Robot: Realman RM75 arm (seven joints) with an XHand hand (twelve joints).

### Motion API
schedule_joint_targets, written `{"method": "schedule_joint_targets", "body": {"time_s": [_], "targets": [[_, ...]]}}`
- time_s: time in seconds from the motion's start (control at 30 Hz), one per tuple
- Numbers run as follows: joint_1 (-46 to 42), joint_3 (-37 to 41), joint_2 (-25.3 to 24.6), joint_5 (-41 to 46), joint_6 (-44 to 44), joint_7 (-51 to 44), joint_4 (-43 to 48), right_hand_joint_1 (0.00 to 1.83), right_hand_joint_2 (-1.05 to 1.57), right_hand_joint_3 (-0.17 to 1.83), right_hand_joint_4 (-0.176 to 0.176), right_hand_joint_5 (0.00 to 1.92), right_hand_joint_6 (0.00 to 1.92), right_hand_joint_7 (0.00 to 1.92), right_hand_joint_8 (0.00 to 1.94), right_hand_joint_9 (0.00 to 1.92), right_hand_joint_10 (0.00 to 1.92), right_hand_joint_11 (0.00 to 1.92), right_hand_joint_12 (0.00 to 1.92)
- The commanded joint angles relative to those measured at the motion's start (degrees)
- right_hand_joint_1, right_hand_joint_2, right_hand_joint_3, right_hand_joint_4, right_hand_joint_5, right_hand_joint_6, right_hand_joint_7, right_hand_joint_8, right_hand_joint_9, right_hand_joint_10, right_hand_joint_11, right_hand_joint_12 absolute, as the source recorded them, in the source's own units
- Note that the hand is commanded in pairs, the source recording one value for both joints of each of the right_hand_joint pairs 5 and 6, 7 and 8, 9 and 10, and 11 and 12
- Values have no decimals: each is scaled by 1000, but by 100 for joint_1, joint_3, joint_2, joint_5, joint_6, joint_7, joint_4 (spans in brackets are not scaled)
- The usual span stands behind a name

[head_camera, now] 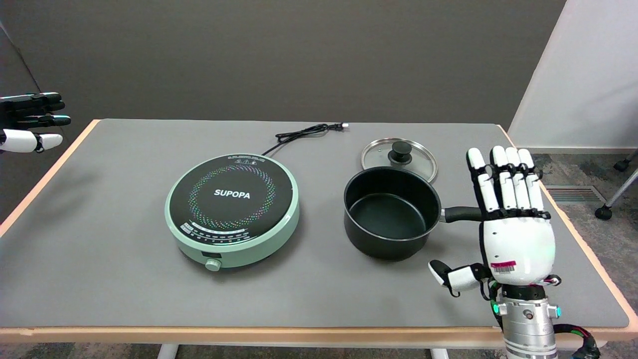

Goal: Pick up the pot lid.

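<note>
The glass pot lid (398, 156) with a black knob lies flat on the grey table, just behind the black pot (391, 212) and partly hidden by its far rim. My right hand (511, 219) hovers at the right, over the pot's handle (461, 214), fingers stretched out straight and thumb spread to the left. It holds nothing. The lid is up and to the left of the hand, well apart from it.
A mint-green induction cooker (233, 209) sits left of the pot, its black cord (304, 133) trailing toward the table's back. The idle left hand (30, 122) hangs in the air at the upper left. The table's right edge (588, 249) runs close by my hand.
</note>
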Motion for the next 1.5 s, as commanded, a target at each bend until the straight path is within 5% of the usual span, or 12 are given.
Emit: {"method": "schedule_joint_targets", "body": {"time_s": [0.03,0.4,0.43,0.47,0.97,1.07,1.1,1.13,1.43,1.5], "targets": [[224,-517,398,1001,126,-904,-698,1096,-409,1043,133,26,26,26,26,26,26,26,26],[759,-539,622,958,-767,-1248,-722,1125,-445,1045,168,20,20,20,20,20,20,20,20],[823,-551,594,953,-855,-1305,-722,1127,-447,1046,162,20,20,20,20,20,20,20,20],[871,-563,569,953,-917,-1343,-722,1139,-457,1051,50,19,19,19,19,19,19,19,19],[1174,-703,482,986,-1379,-2270,-476,1146,-475,1084,51,19,19,19,19,19,19,19,19],[913,-548,510,1001,-1702,-2321,-137,1145,-483,1108,54,18,18,18,18,18,18,18,18],[797,-456,490,1001,-1834,-2326,-14,1142,-486,1116,86,18,18,18,18,18,18,18,18],[705,-383,459,1001,-1936,-2326,103,1135,-490,1125,176,18,18,18,18,18,18,18,18],[327,-126,419,1445,-2671,-2326,632,1136,-513,1156,176,17,17,17,17,17,17,17,17],[245,-76,440,1599,-2865,-2326,741,1148,-532,1169,58,17,17,17,17,17,17,17,17]]}}
